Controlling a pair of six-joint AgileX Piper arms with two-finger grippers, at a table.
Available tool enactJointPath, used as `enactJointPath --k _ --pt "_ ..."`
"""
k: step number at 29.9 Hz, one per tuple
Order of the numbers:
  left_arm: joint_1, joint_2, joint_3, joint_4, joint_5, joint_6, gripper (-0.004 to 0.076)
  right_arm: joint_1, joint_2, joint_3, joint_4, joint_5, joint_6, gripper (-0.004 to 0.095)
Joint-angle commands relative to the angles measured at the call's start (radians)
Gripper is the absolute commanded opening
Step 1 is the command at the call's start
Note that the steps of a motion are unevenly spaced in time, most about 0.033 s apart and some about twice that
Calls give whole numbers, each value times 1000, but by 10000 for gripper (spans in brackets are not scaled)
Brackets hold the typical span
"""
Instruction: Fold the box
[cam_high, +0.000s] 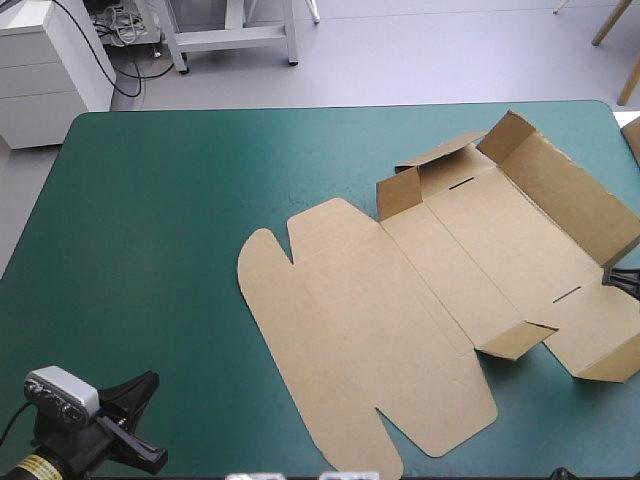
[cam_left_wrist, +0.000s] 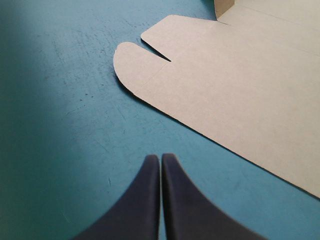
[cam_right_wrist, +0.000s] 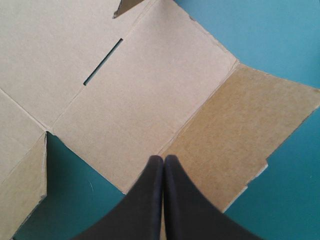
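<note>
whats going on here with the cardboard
Two robot arms are at a brown box, a cut sheet lying mostly flat on the teal-green table, with a few flaps raised at its right end. The left gripper is shut over bare cover beside the box. The right gripper, also shut, hangs over the right-end panels.

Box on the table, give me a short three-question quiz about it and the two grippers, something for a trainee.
1. True or false: the left gripper is holding the box.
2. Where do the box's flaps stand raised? A) at the end with the rounded tabs; B) at the end toward the table's right; C) nowhere.
3. Fill in: the right gripper, over the box, is ___ (open or shut).

Key
1. False: it is shut over the bare cover, apart from the box.
2. B.
3. Shut.
</note>
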Motion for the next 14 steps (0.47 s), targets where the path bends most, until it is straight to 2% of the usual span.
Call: enactJointPath --k 1,9,14 --pt "2 14 -25 -16 -75 1 -8 -8 -73 -45 10 -15 8 -21" --pt "2 14 -25 -16 -75 1 -8 -5 -183 -43 59 -15 10 -21" --pt "2 14 -25 -16 -75 1 -8 60 -250 -43 39 -14 10 -21"
